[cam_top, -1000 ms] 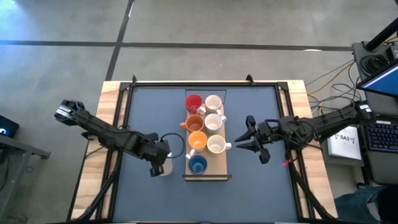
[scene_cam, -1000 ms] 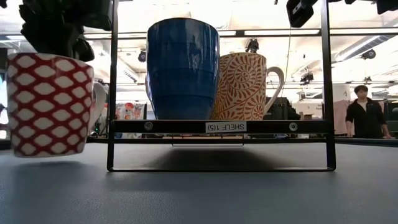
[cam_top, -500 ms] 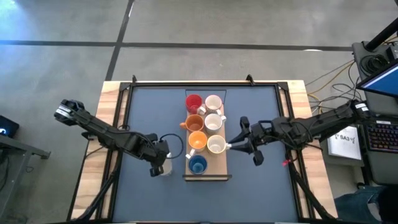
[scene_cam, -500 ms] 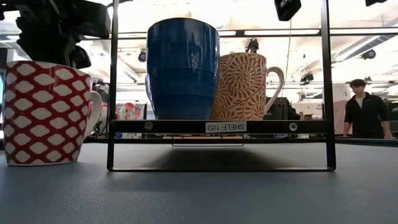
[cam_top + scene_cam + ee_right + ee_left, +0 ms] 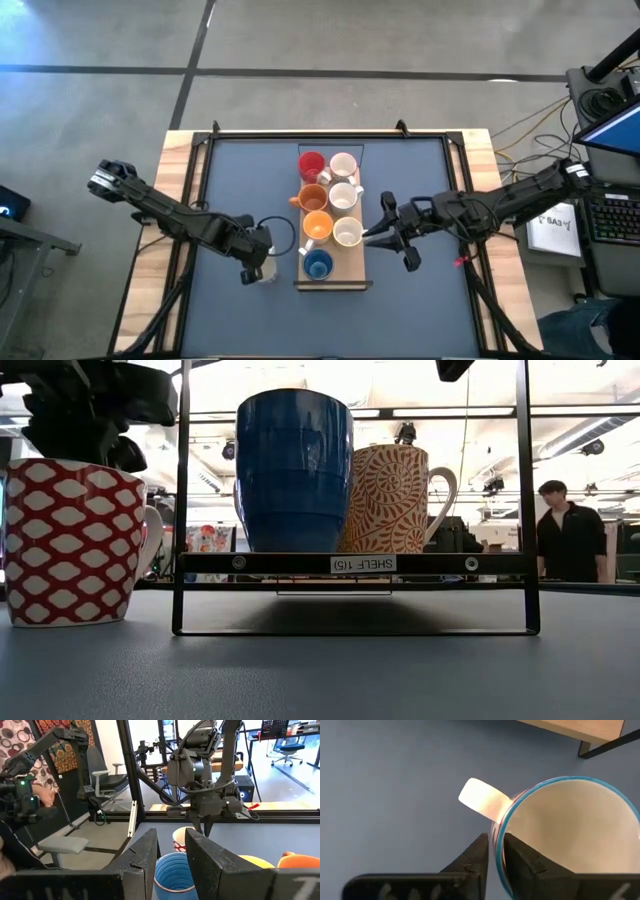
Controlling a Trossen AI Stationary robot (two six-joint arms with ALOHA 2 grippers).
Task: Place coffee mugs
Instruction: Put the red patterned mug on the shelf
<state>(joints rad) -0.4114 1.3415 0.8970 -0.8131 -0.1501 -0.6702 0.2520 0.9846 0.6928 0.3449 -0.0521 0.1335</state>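
Observation:
A red-and-white patterned mug (image 5: 75, 540) with a blue rim stands on the table to the left of the rack, and my left gripper (image 5: 495, 841) is shut on it from above (image 5: 256, 264). Seven mugs sit on the wooden rack (image 5: 355, 272): red (image 5: 311, 163), two orange (image 5: 316, 224), blue (image 5: 318, 264) and three white. My right gripper (image 5: 374, 236) is open and level at the rack's right side, its fingertips by the handle of the nearest white mug (image 5: 347, 233). In the right wrist view its fingers (image 5: 171, 835) frame the blue mug (image 5: 172, 872). My left gripper pinches the patterned mug's rim (image 5: 496, 822) right beside its handle (image 5: 481, 799), one finger inside the mug and one outside. The fingers come from above, pointing down. The mug stands upright with its base on the table (image 5: 70, 618).
The rack is a black metal frame (image 5: 180, 500) with a raised wooden shelf; the blue mug (image 5: 293, 470) and an orange patterned mug (image 5: 385, 500) stand at its near end. Bare blue table lies near and to both sides. A person (image 5: 565, 535) stands in the room beyond.
My left gripper has lowered the patterned mug, which was lifted and slightly tilted, until it stands upright on the table. My right gripper has moved toward the table's left, up to the rack's right side by the white mug's handle.

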